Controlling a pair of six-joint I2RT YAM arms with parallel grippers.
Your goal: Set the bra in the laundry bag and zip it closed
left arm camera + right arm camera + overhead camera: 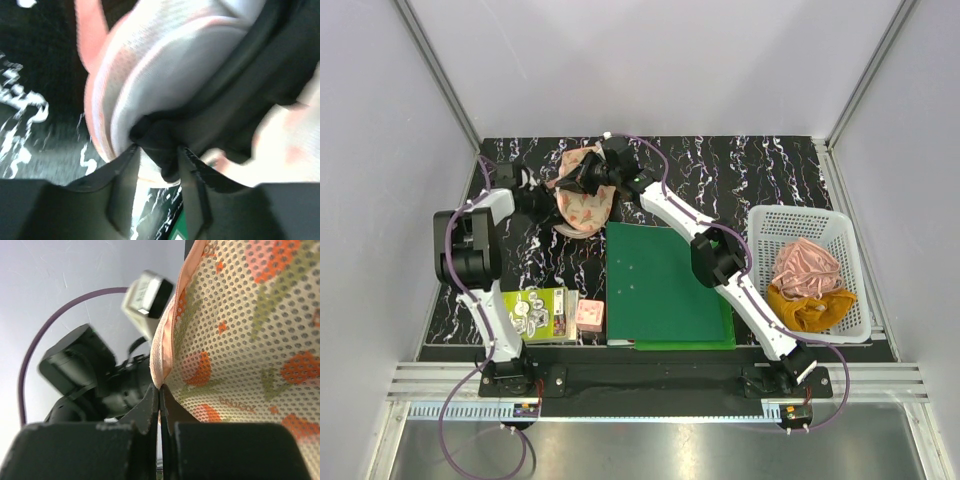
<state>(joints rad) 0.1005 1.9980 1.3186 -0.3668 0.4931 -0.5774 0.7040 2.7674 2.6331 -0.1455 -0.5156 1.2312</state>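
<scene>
The laundry bag [584,205], peach-pink with red flowers, is lifted open at the back of the table between both grippers. My right gripper [584,180] is shut on the bag's pink rim. The right wrist view shows the jaws [160,389] pinching that edge of the mesh bag [240,325]. My left gripper [542,203] is at the bag's left side. In the left wrist view it [157,149] is partly open around a fold of the black bra [155,131] against the bag's pale inside [165,65]. The bra cannot be made out in the top view.
A green board [665,285] lies in the middle. A white basket [845,225] at the right holds a pink satin cloth [805,265] and a mustard cloth [810,308]. A green packet [535,312] and a small pink box [590,316] lie at the front left.
</scene>
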